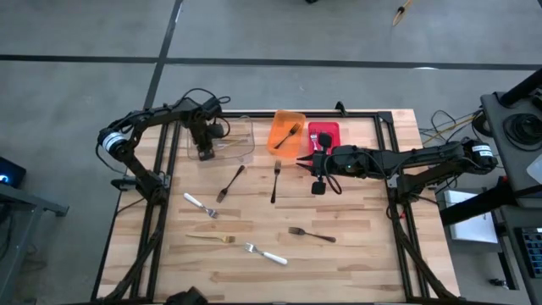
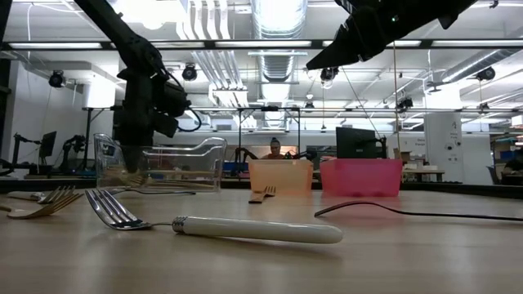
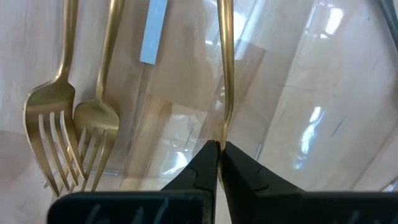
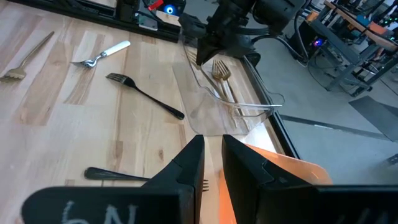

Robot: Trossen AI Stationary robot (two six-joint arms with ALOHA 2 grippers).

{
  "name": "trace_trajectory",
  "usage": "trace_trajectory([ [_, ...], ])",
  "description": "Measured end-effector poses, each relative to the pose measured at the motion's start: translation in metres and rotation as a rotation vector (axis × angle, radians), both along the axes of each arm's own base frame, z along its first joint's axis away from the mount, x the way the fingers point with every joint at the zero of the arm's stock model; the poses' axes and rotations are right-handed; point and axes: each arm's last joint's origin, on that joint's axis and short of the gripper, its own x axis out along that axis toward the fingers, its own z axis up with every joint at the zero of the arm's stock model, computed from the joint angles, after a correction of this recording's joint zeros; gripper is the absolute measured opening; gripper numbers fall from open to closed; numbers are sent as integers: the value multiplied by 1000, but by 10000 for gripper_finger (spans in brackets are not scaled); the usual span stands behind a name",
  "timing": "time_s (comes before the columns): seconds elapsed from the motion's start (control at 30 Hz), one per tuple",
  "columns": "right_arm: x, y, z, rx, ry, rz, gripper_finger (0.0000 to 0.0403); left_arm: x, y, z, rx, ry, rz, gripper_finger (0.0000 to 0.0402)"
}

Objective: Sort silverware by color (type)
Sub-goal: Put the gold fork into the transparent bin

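Observation:
A clear bin [image 1: 227,141] stands at the table's far left, with two gold forks [image 3: 68,130] lying on its floor. My left gripper [image 3: 219,154] reaches down into it, shut on a third gold utensil [image 3: 225,74]. On the wood lie three black forks [image 1: 230,182] [image 1: 275,180] [image 1: 312,235], two white-handled forks [image 1: 201,205] [image 1: 267,254] and a gold fork [image 1: 212,238]. The orange bin [image 1: 286,134] holds one black fork. My right gripper [image 4: 211,152] hangs above the table beside the red bin [image 1: 324,135], its fingers slightly apart with nothing between them. My left gripper pinches the gold utensil's slim end [image 3: 224,134] between its two fingertips, coming from above and pointing down. The utensil runs away from the fingers over the clear bin's floor. The fingers hide whatever lies past that end.
The orange and red bins stand side by side at the far edge, right of the clear bin. Black frame rails [image 1: 385,119] run along the table's far and side edges. Bare wood lies at the near right. A person sits far behind the table [image 2: 274,149].

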Motion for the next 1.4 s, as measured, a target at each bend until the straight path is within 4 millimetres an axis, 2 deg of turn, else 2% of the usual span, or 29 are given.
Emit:
trace_trajectory([
  [0.3,0,0,0,-1,0,-1,47,1,1,0,12,-9,11,40],
  [0.7,0,-1,0,-10,0,-24,47,2,1,0,14,-9,63,50],
  [1.13,0,-1,0,-11,0,-25,47,10,-4,0,23,-18,55,102],
  [1.4,0,-1,0,-11,1,-25,47,13,-8,-1,19,-13,64,110],
])
